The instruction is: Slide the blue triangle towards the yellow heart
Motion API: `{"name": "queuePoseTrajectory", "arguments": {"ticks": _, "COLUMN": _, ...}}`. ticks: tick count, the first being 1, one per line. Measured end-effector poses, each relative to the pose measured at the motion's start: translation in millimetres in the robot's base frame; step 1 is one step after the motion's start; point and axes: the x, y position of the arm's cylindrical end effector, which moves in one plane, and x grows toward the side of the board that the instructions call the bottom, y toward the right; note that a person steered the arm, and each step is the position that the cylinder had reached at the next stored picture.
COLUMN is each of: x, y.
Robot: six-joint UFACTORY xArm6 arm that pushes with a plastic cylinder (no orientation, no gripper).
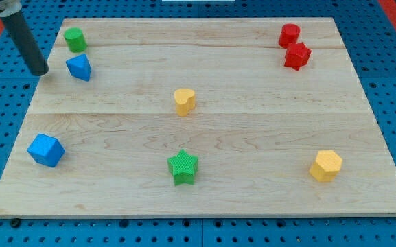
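The small blue triangle block lies far left on the wooden desk. My tip is placed just left of it, apart. No fingers exist. A push rightwards and slightly nearer is needed, towards the yellow heart block.

Just one camera here, so no overlap with any second view to talk about. It sits above the view's bottom edge of the wooden board and looks down at a slant toward the view's top: the board's side edges lean inward going up, so the bottom edge is nearest the lens. It's close enough that the board nearly fills the shot, with only a thin border of blue pegboard around it. All four board corners fit in. The rod comes in from the top left corner, cut off by the edge.
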Motion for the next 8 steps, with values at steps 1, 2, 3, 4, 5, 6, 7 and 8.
{"name": "queuePoseTrajectory", "arguments": {"ticks": 1, "x": -8, "y": 7}}
{"name": "queuePoseTrajectory", "arguments": {"ticks": 2, "x": -9, "y": 32}}
{"name": "queuePoseTrajectory", "arguments": {"ticks": 3, "x": -5, "y": 84}}
{"name": "queuePoseTrajectory", "arguments": {"ticks": 4, "x": -2, "y": 133}}
{"name": "queuePoseTrajectory", "arguments": {"ticks": 5, "x": -2, "y": 100}}
{"name": "queuePoseTrajectory", "arguments": {"ticks": 6, "x": 5, "y": 63}}
{"name": "queuePoseTrajectory", "arguments": {"ticks": 7, "x": 15, "y": 108}}
{"name": "queuePoseTrajectory", "arguments": {"ticks": 8, "x": 16, "y": 177}}
